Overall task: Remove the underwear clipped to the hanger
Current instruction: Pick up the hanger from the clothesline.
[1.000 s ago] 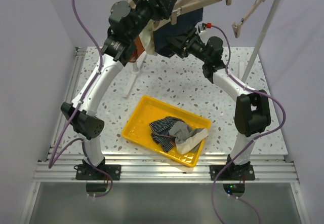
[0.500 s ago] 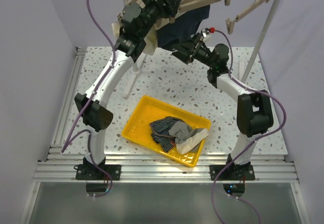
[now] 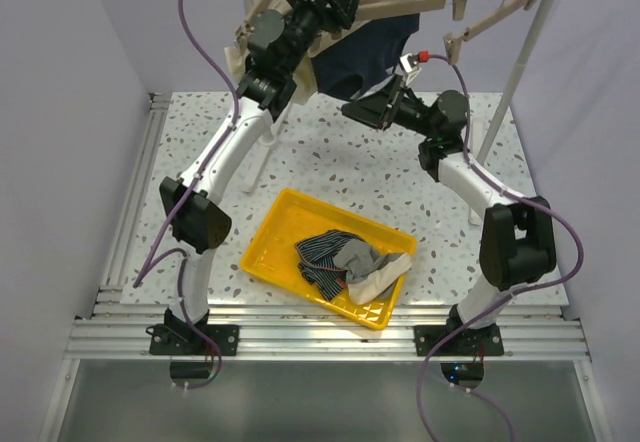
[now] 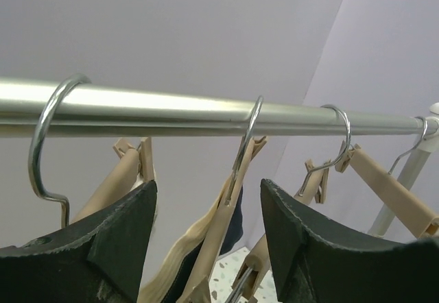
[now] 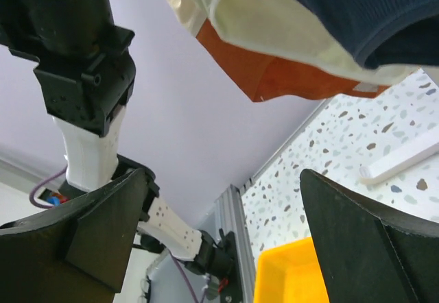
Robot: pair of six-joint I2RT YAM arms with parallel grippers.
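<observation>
Both tools gape empty: left tool (image 4: pixel 206 248) at the hangers (image 4: pixel 219 234), right tool (image 5: pixel 226 241) seemingly under the navy underwear (image 3: pixel 365 47).

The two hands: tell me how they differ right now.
The left hand is raised to the metal rail, fingers either side of a wooden hanger; the right hand sits lower, beneath the hanging navy underwear. The right hand's fingers look spread wider than the left hand's. Both are open and hold nothing.
</observation>
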